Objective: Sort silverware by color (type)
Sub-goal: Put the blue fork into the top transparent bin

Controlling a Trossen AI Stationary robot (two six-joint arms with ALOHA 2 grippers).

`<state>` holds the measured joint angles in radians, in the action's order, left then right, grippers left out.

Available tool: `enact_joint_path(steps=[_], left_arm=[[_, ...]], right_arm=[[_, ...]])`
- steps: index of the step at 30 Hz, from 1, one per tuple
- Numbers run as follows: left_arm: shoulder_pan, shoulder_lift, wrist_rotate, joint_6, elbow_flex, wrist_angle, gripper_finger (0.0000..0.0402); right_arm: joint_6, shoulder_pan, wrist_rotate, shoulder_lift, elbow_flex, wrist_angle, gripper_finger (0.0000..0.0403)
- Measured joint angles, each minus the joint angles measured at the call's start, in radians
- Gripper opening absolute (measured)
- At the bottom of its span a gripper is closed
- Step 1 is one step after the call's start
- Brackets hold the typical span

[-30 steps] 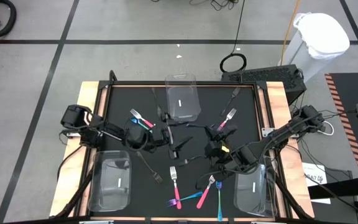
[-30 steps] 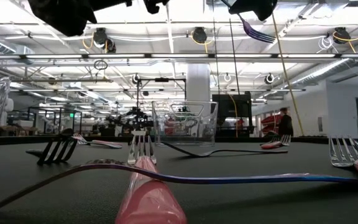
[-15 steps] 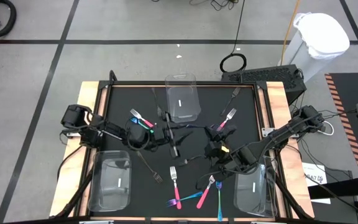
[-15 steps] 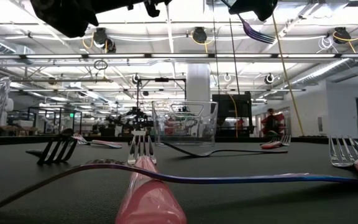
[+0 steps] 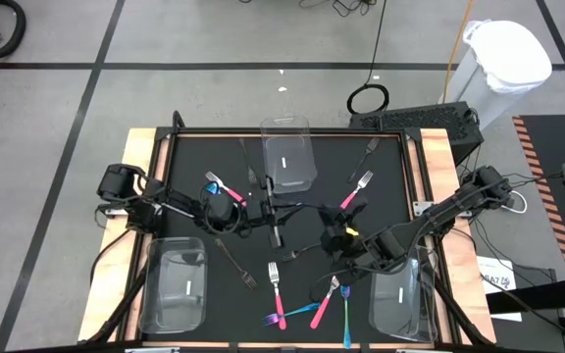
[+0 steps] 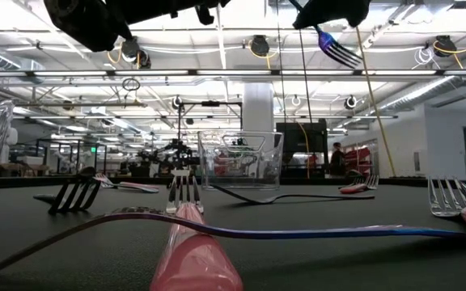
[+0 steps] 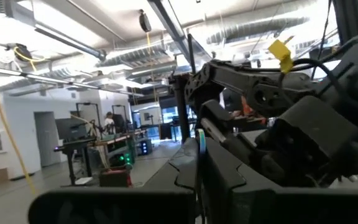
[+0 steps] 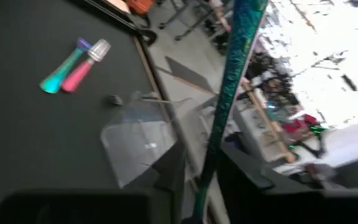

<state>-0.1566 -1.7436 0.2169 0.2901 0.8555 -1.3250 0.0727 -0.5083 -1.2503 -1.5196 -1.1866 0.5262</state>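
A teal-handled fork (image 6: 336, 47) is held up over the middle of the table between my two grippers. In the low view its blue-purple head slants down below my right gripper (image 6: 330, 12). My left gripper (image 5: 279, 218) comes from the left and is shut on the handle. My right gripper (image 5: 330, 233) faces it from the right with its fingers apart. The teal handle (image 8: 225, 106) runs between those fingers, with a gap on one side. More silverware lies flat on the black mat: pink and teal forks (image 5: 302, 306) near the front, and dark forks (image 5: 233, 260). My left gripper pinches the teal fork's handle (image 7: 199, 155) between its two fingers, seen edge-on in its wrist view. It comes roughly level from the table's left. The fork is clear of the table. My right gripper has the handle between its fingers; whether they touch it I cannot tell.
Three clear bins stand on the mat: far middle (image 5: 287, 162), near left (image 5: 175, 284), near right (image 5: 397, 299). A pink and a teal fork (image 5: 221, 186) lie far left, a pink one (image 5: 354, 191) and a dark one (image 5: 366, 152) far right.
My left gripper has shut on the fork's handle, staying where it was. In the low view the fork's head has sunk a little and tipped further down below my right gripper, which has turned slightly.
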Motion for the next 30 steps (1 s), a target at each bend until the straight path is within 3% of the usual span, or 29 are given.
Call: enact_joint_path(steps=[6, 11, 17, 30], left_arm=[[0.007, 0.05, -0.085, -0.005, 0.0, 0.106, 0.0012], [0.042, 0.13, -0.205, -0.096, 0.0, 0.254, 0.0012], [0.085, 0.236, -0.387, -0.206, 0.0, 0.452, 0.0012], [0.092, 0.384, -0.393, -0.205, 0.0, 0.784, 0.0012]], right_arm=[[0.079, -0.004, 0.161, 0.056, 0.0, 0.001, 0.0173], [0.118, -0.011, 0.294, 0.101, 0.0, 0.017, 0.0211], [0.154, -0.011, 0.41, 0.118, 0.0, 0.061, 0.0217], [0.211, -0.009, 0.417, 0.117, 0.0, 0.028, 0.0206]])
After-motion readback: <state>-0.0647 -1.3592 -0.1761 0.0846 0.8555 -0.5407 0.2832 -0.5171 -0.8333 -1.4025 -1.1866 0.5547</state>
